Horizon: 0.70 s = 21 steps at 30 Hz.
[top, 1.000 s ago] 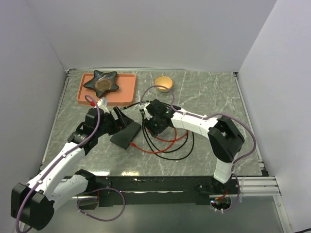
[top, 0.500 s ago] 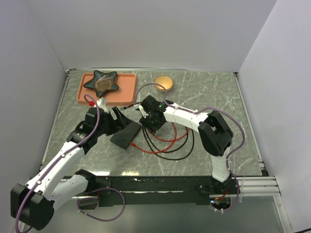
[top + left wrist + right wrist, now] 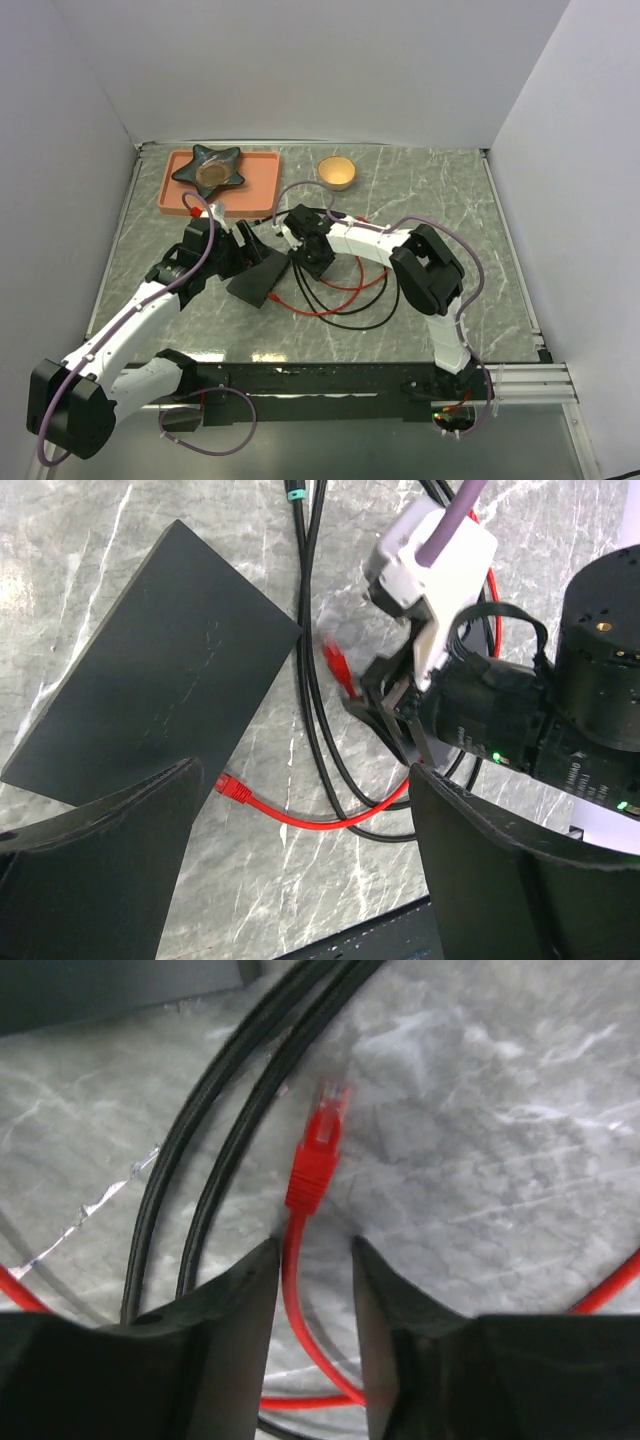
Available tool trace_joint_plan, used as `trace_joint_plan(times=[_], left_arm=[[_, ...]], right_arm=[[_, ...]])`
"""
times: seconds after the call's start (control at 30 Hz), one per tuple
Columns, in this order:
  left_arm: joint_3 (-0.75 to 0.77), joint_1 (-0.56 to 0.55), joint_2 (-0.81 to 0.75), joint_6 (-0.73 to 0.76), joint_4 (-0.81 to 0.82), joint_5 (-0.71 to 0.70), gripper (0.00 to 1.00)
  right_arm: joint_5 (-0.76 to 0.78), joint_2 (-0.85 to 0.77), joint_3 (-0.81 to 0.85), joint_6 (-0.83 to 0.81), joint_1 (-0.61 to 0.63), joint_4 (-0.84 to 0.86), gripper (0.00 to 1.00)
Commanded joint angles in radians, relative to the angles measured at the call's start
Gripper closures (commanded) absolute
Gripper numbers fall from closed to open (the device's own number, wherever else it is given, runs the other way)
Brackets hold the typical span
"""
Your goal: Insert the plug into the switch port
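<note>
Right claw (image 3: pixel 313 1245): released. Its jaws stand narrowly parted astride the thin red cable (image 3: pixel 288 1290), the gap wider than the cord, and nothing is clamped. Red moulded plug with a clear tip (image 3: pixel 318 1150): just ahead of the fingertips, over the grey marble-patterned desk (image 3: pixel 480 1110) and in no socket; whether it rests on the desk or is raised cannot be told. Pair of black cables (image 3: pixel 230 1100): just beside the plug. Hazard: a closure on the cord rather than the plug body would let the plug swivel and droop and meet the socket askew, and a jaw could also snag a black cable. Flat matte black rectangular box (image 3: pixel 150 700): near the plug, beyond the black cables, held by nothing. Switch port: on an edge of that box but not made out in any view, so latch alignment is unconfirmed and jamming is possible. Left claw (image 3: pixel 305 770): released, jaws wide, one finger over the box's edge; contact cannot be told. Hazard: an unbraced box would likely slide under the insertion push. Second red plug (image 3: pixel 232 788): plugged into the edge of the box, so the shared cable may drag it. Salmon-pink rectangular tray (image 3: pixel 255 185): well apart, no hazard.
</note>
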Motion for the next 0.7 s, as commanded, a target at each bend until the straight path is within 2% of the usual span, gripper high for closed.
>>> trace_joint_plan(times=[0.0,0.03,0.07,0.1,0.17,0.27,0.5,0.67], left_arm=[[0.028,-0.001,-0.006,0.010,0.033,-0.010,0.10],[0.030,0.000,-0.012,0.012,0.028,-0.014,0.10],[0.028,0.000,-0.020,0.013,0.019,-0.026,0.10],[0.022,0.000,-0.025,0.013,0.016,-0.030,0.09],[0.015,0.000,-0.046,0.010,0.011,-0.036,0.09],[-0.002,0.000,-0.066,0.007,0.016,-0.037,0.09],[-0.030,0.002,-0.042,-0.004,0.070,-0.001,0.09],[-0.102,0.000,-0.046,-0.036,0.241,0.133,0.10]], right_arm=[[0.052,0.092,0.042,-0.005,0.015,-0.010,0.66],[0.036,0.103,0.058,-0.006,0.017,-0.018,0.71],[0.038,0.111,0.060,-0.006,0.017,-0.021,0.83],[0.036,0.111,0.060,-0.006,0.015,-0.015,0.90],[0.038,0.097,0.043,-0.003,0.014,-0.005,1.00],[0.044,0.025,-0.012,0.011,0.005,0.031,1.00],[0.036,-0.263,-0.145,0.034,-0.002,0.109,1.00],[-0.131,-0.432,-0.256,0.028,0.011,0.175,1.00]])
